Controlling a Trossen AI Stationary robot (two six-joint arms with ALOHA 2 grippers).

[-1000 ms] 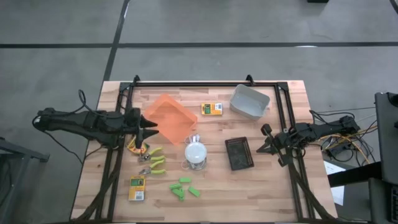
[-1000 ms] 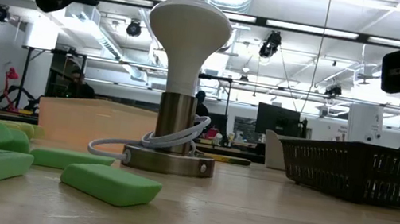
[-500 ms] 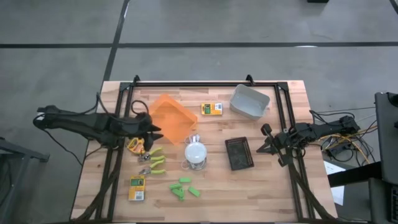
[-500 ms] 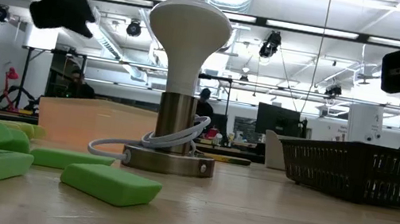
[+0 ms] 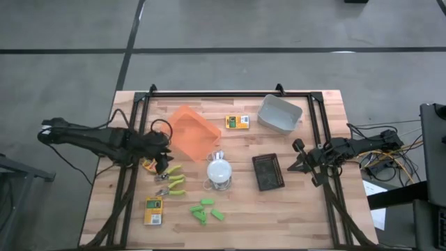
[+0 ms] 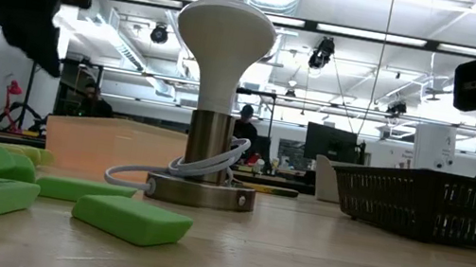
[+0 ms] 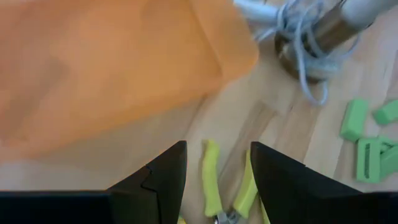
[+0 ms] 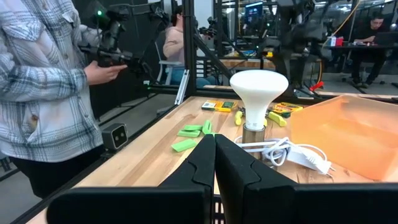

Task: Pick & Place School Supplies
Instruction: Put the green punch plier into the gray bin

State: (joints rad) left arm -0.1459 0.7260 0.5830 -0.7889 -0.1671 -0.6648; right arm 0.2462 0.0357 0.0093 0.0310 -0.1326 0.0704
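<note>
Left gripper (image 5: 162,155): at the table's left side, just beside the orange tray's near-left edge and above the yellow-handled tools. Its two dark fingers (image 7: 163,180) stand apart with a clear gap and hold nothing.
Right gripper (image 5: 296,162): waits at the table's right side, right of the black basket. Fingers pressed together, empty.
Yellow-handled tools (image 5: 172,183): lie on the wood left of the lamp, directly under the left gripper; seen between that gripper's fingers in the left wrist view (image 7: 211,180).
Printed boxes: one (image 5: 237,122) at the far middle, between the orange tray and grey tray; another (image 5: 153,210) at the near left.
Green chunks (image 5: 206,210): a loose cluster at the near middle, in front of the lamp.
Orange tray (image 5: 191,132): far left of centre, tilted.
Grey tray (image 5: 279,113): far right.
Black basket (image 5: 267,171): right of the lamp.
White domed lamp (image 5: 219,171): centre, with a coiled cord.
Person (image 8: 43,81): in a plaid shirt, stands beside the table holding a dark device.
</note>
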